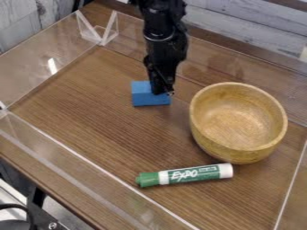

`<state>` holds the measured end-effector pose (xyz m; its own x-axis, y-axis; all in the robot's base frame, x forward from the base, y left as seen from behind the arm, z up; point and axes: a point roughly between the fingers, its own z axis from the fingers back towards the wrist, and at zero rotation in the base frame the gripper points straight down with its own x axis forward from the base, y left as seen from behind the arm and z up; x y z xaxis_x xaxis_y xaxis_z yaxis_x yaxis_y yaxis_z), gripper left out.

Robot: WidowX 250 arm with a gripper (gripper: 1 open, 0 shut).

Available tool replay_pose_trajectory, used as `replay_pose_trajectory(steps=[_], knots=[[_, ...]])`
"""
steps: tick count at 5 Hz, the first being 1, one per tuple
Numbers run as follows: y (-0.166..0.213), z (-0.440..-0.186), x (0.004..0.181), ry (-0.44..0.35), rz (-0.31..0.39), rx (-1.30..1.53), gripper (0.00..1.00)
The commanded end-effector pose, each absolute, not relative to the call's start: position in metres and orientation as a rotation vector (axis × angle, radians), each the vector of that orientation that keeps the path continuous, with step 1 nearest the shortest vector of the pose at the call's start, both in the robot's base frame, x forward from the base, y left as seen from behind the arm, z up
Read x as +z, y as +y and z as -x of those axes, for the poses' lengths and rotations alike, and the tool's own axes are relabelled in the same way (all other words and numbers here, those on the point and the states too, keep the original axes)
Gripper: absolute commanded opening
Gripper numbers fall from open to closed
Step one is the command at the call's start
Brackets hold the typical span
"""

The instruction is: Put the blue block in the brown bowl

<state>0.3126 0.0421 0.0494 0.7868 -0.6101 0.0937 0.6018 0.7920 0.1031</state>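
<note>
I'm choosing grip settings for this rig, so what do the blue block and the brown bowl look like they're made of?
The blue block: plain matte faces in one even blue, no grain or shine; painted wood, foam or plastic, the look leaves it open. The brown bowl: most likely wood, light brown with visible grain streaks, a thick rim and a dull, unglazed-looking finish.

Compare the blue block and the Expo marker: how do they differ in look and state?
The blue block is short, boxy and plain; the Expo marker is long, white and green, with lettering. The block sits under the gripper; the marker lies free near the brown bowl. Both rest on the wooden table.
</note>
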Motion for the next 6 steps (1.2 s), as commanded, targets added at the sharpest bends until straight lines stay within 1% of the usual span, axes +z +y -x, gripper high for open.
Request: replay_pose_trajectory(steps=[1,3,5,6], knots=[[0.044,-0.322,0.068,-0.162,-0.094,-0.648,0.00],[0.041,-0.323,0.078,-0.152,-0.095,-0.631,0.00],[0.041,-0.326,0.080,-0.154,-0.094,-0.633,0.00],[0.042,-0.327,0.075,-0.157,-0.090,-0.644,1.00]])
